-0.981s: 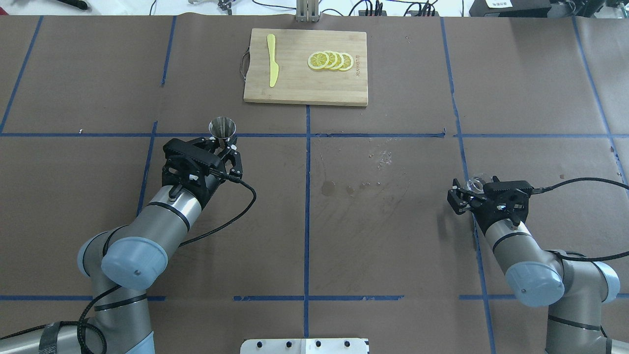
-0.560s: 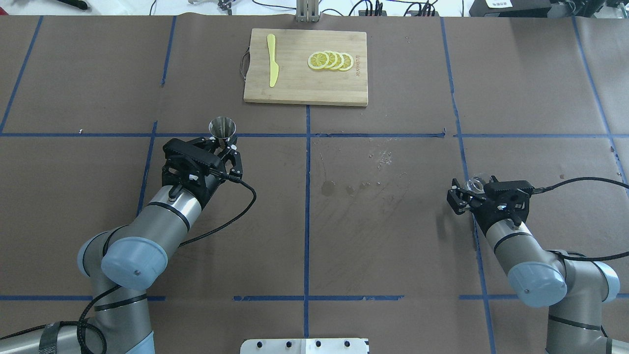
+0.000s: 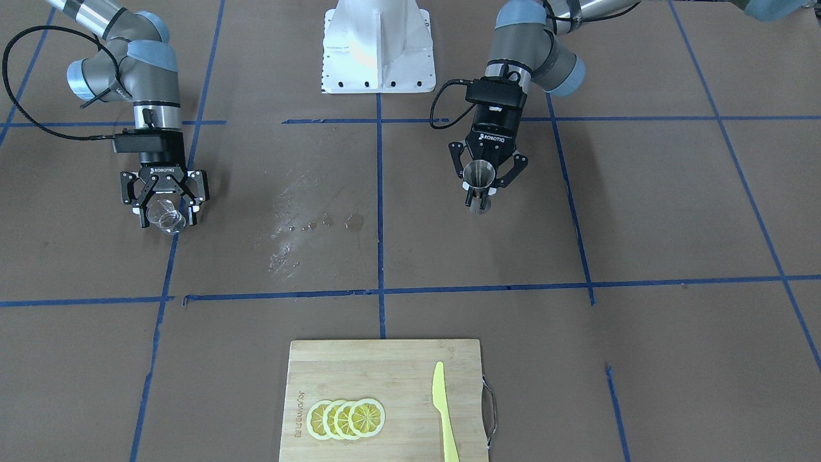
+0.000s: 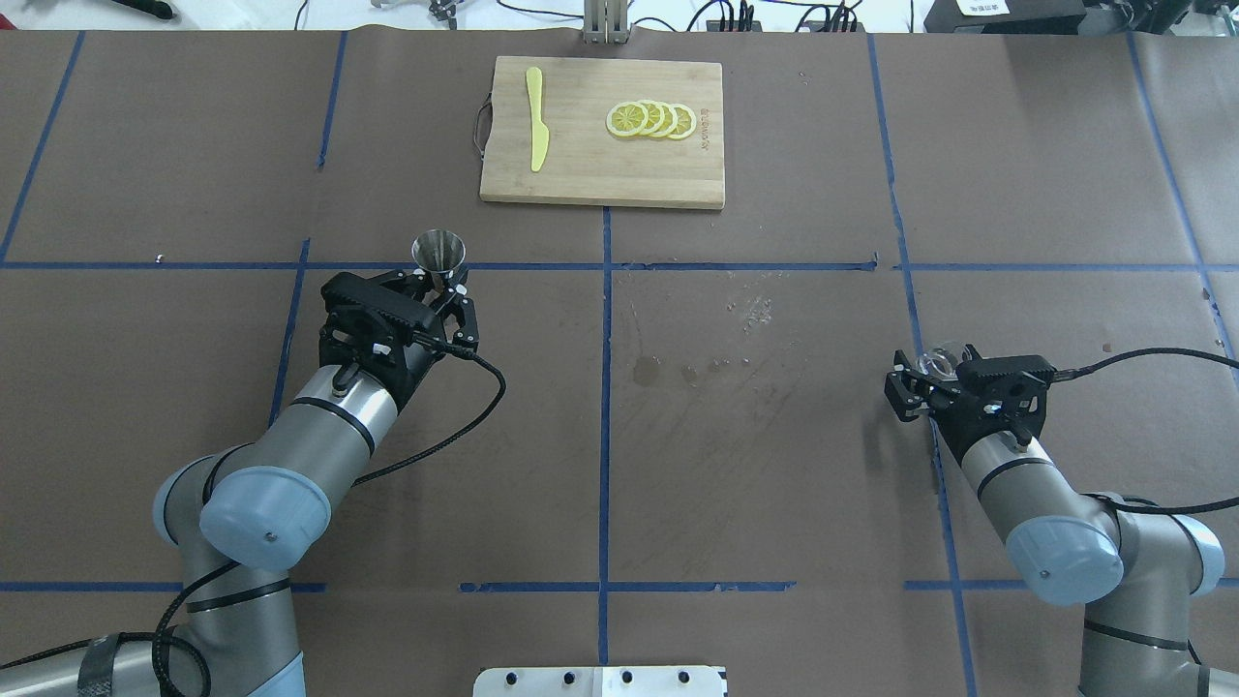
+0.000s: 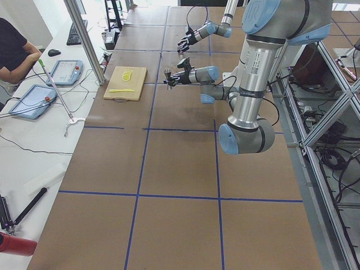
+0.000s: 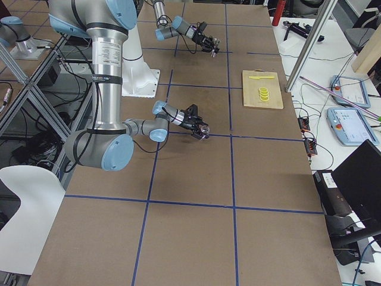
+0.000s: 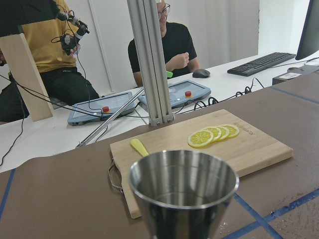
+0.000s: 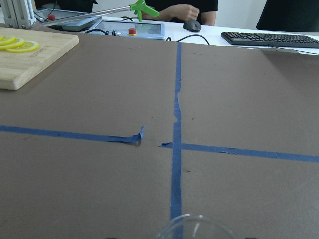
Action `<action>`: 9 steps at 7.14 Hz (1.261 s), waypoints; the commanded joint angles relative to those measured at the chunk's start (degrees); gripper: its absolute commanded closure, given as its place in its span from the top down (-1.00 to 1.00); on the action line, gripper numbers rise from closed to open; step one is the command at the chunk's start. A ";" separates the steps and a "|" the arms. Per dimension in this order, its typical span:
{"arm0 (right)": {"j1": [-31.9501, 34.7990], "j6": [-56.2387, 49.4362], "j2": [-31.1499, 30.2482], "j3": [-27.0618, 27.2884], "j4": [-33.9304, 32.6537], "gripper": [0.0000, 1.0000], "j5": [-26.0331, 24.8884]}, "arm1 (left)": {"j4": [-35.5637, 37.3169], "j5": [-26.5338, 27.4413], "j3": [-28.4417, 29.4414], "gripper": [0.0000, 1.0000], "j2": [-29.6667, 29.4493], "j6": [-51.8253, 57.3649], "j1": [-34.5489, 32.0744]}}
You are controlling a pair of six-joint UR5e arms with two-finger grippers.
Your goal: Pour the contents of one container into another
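Brown-covered table (image 4: 774,484) gridded with blue tape (image 4: 605,436). Along its far edge, white desk (image 5: 34,146) carrying keyboard (image 7: 261,63) and 2 control tablets (image 5: 66,71). Aluminium post (image 7: 152,59) before white wall (image 7: 224,25). White chair (image 6: 27,202) off 1 corner. Bright, even light, soft shadows only.

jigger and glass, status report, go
Left gripper shut on jigger, upright. Right gripper shut on glass. Far apart, no pour yet. Only wet marks between them.

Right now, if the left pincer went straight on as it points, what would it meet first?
Probably the wooden cutting board, near its handle end; height is unclear, so it might pass above.
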 commanded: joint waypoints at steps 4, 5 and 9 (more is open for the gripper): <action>0.46 -0.01 0.47 -0.24 0.01 -0.36 0.90 | 0.00 0.00 0.00 -1.00 -0.01 -0.01 0.00; 0.54 -0.01 0.55 0.11 0.02 -0.63 0.90 | 0.00 0.00 0.00 -1.00 -0.01 -0.01 0.00; 6.08 -3.08 0.03 5.64 0.02 -1.00 6.79 | 0.00 0.00 -0.09 -1.00 -1.84 -0.01 0.35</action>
